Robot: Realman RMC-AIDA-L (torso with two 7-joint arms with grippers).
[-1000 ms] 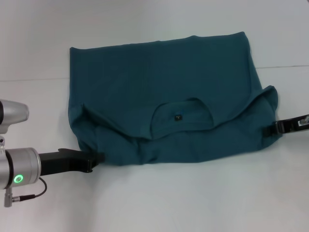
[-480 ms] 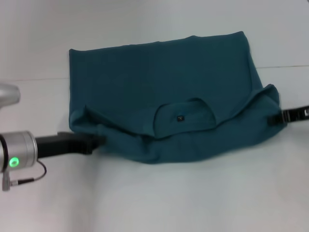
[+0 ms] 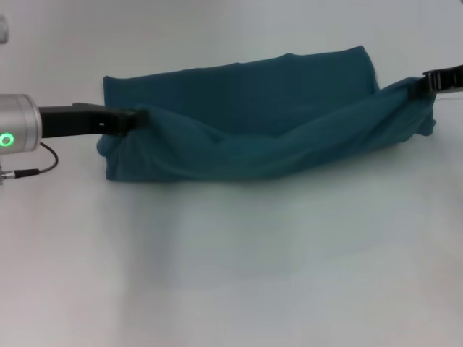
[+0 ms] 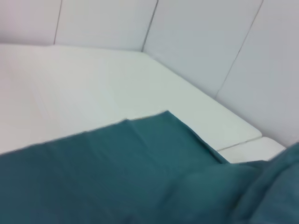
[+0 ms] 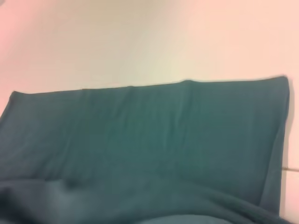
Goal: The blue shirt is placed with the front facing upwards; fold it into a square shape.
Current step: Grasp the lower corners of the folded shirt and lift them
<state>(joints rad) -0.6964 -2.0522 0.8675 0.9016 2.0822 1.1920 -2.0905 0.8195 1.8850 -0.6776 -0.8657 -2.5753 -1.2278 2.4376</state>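
The blue shirt (image 3: 246, 108) lies on the white table (image 3: 231, 260) as a wide teal band, its near edge lifted and carried toward the far edge. My left gripper (image 3: 137, 117) is shut on the shirt's left corner. My right gripper (image 3: 427, 81) is shut on the right corner at the frame's right edge. The fabric sags between them. The print and the neck tag are hidden. The left wrist view shows flat shirt cloth (image 4: 117, 172), and the right wrist view shows the flat far part of the shirt (image 5: 149, 135).
A seam line (image 3: 434, 99) crosses the table behind the shirt. White wall panels (image 4: 210, 42) stand behind the table in the left wrist view.
Both grippers have moved away from me with the shirt's near edge, folding it over toward the far edge. The neck opening and tag, seen before, are now covered.
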